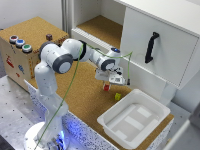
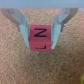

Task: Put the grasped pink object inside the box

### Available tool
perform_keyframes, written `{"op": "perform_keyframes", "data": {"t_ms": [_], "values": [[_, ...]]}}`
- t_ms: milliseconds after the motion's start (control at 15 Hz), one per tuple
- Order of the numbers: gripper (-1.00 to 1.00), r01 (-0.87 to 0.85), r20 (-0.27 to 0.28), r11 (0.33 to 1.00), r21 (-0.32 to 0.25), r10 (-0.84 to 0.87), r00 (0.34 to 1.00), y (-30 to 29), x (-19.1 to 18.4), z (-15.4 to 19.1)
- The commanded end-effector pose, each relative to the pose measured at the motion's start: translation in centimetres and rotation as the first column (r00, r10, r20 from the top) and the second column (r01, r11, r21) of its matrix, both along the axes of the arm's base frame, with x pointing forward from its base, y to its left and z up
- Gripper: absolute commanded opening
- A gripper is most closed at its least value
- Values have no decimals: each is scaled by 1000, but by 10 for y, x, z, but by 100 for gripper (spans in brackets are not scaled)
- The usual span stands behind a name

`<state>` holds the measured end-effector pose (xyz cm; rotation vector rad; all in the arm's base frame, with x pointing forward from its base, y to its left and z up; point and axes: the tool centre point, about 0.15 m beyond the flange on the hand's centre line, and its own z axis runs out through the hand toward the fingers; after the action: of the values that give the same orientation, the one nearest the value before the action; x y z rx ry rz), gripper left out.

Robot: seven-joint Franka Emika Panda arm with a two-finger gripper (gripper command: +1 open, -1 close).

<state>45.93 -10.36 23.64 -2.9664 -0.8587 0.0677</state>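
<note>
The pink object (image 2: pixel 40 39) carries black marks on its faces, one reading like an "N" or "Z" and another like an "L", and the gripper (image 2: pixel 41 31) has its two fingers clamped on either side of it. In the exterior view it hangs just above the cork surface (image 1: pixel 85 97), near the small yellow cube (image 1: pixel 118 96). The box (image 1: pixel 112 118) sits beyond the yellow cube, its white floor showing only raised rectangles.
</note>
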Motion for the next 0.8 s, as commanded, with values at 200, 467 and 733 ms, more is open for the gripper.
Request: {"op": "perform_keyframes", "data": {"t_ms": [200, 467, 733], "values": [[-100, 421, 168, 904, 76, -428, 888, -81, -43, 126], [-100, 561, 170, 826, 57, -562, 810, -147, -69, 137], [-100, 678, 132, 735, 0, -672, 729, -231, -93, 113]]}}
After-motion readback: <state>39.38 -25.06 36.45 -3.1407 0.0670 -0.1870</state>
